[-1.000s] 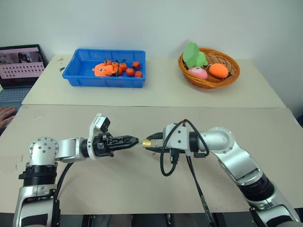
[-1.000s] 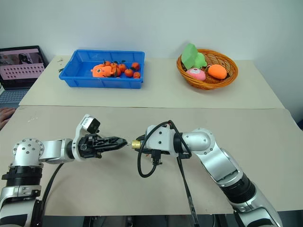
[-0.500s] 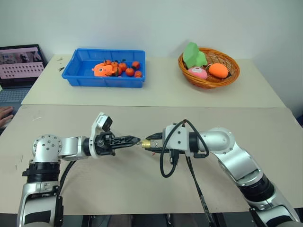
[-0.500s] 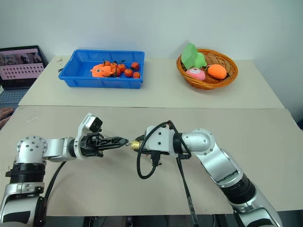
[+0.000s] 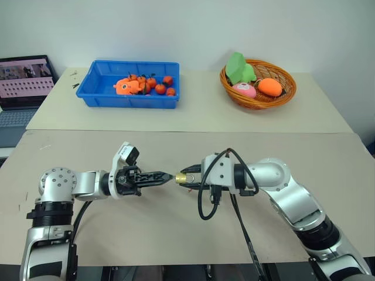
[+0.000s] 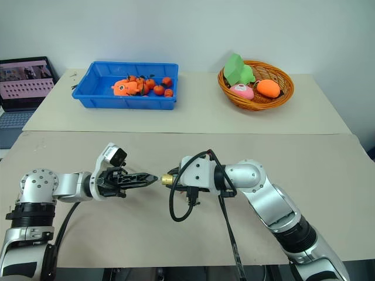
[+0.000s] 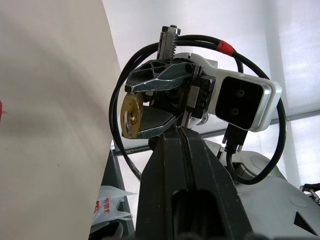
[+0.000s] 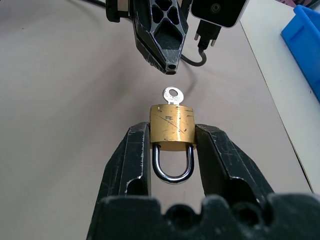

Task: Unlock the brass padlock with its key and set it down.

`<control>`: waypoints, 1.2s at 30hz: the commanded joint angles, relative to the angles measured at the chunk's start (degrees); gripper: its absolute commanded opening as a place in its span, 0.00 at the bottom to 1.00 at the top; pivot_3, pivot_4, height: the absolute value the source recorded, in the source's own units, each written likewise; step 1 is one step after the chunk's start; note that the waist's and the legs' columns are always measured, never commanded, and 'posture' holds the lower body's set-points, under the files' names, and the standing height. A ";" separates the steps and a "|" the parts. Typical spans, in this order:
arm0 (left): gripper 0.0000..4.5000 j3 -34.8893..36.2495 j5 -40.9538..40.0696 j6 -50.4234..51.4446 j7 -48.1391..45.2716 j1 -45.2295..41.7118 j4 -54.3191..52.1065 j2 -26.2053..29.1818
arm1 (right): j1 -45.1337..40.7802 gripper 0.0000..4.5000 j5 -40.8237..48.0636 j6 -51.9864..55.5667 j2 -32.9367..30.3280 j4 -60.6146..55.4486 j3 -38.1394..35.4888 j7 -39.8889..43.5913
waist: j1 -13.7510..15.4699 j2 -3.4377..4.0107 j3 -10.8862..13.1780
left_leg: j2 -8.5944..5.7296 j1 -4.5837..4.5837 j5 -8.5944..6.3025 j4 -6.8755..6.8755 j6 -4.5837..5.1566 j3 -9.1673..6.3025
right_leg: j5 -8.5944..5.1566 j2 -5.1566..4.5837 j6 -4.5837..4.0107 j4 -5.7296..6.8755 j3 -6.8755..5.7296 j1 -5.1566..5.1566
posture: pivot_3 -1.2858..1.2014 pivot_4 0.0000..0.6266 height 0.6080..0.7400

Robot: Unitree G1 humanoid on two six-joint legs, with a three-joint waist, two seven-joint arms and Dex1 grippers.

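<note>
The right gripper point(image 8: 172, 150) pinches the brass padlock point(image 8: 172, 131) by its sides above the table point(image 5: 176, 228), shackle pointing back toward the wrist and the key point(image 8: 172, 95) sitting in the keyhole, head sticking out. Just beyond the padlock, the left gripper point(image 8: 167, 62) has its fingers pressed together, tip near the key but apart from it. It likely must part its fingers, grip the key head squarely, then twist. Well beyond the padlock stand a blue bin point(image 5: 132, 85) and a basket point(image 5: 259, 88).
</note>
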 commanded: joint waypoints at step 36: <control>0.00 2.07 3.46 0.13 -1.06 0.09 -1.27 -0.91 | 0.09 0.21 -0.09 -0.24 -0.28 -2.52 0.03 -0.35 | -0.09 0.00 0.00 | 0.00 0.00 0.00 0.00 0.00 -0.01 | 0.00 0.00 0.00 0.00 0.00 0.00 | 0.52 0.24 1.00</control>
